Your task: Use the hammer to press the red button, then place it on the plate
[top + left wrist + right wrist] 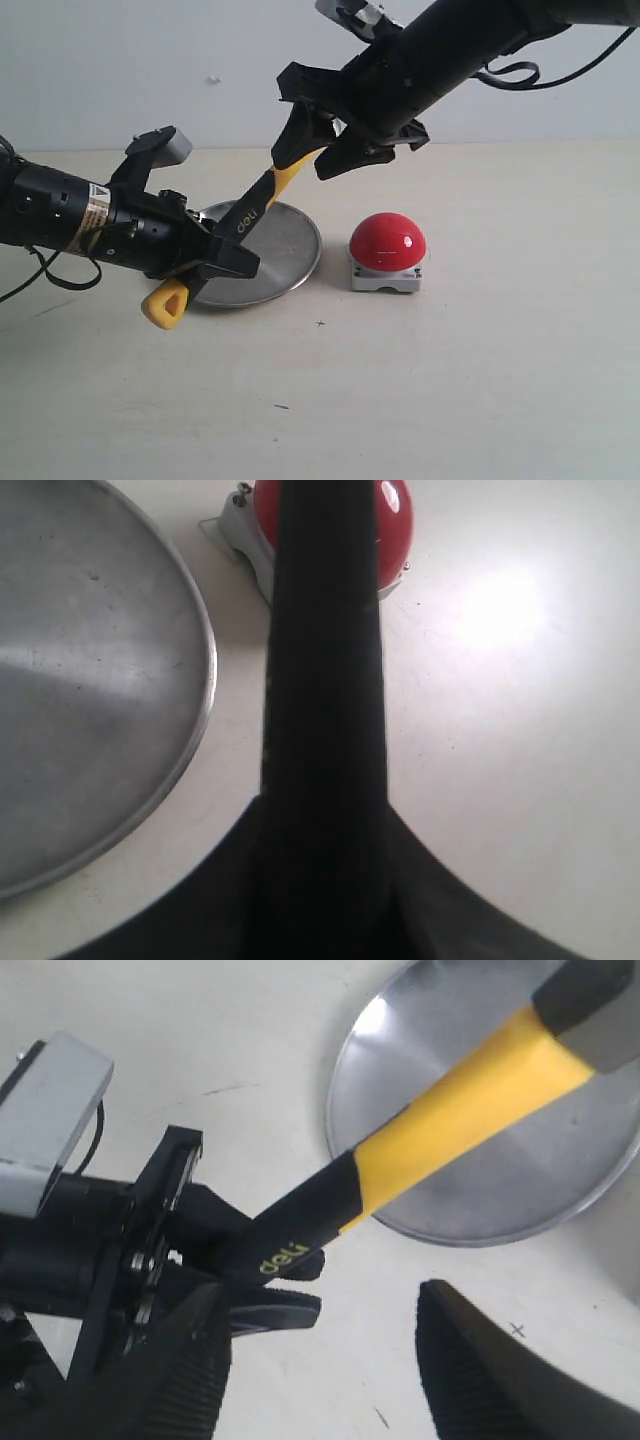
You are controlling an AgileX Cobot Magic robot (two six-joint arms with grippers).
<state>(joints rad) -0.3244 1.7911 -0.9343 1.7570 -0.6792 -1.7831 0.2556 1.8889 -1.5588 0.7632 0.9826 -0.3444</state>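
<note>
1. Two arms meet at the hammer (250,210) in the exterior view. We see it slanting up from its yellow looped end, low by the table (450,380), across the left edge of the plate (295,250), to where the right gripper hides it.
   - The left gripper (228,250) is clamped on the black lower part of the handle, just above the loop.
   - The right gripper (305,125) has its jaws spread wide, close to the hammer but not around it. From here we cannot tell whether either of these jaws touches it.
   - The red button (388,240) sits on its grey base just right of the plate, apart from it and from the hammer.
2. One dark, blurred bar fills the middle of the left wrist view: the hammer handle (320,680).
   - The plate (100,680) lies to one side of it.
   - The red button (395,520) is partly hidden behind the handle's far end.
   - We cannot make out the jaws in this view.
3. Both ribbed fingers (190,1380) of the right gripper show in the right wrist view, standing wide apart with table and a jaw tip of the left gripper between them.
   - Beyond them the yellow-and-black handle (450,1110) crosses above the plate (470,1220).
   - The left gripper (240,1275) has its jaws closed on the black section, right beside the lettering.
   - A grey camera box (50,1120) sits on that arm.
</note>
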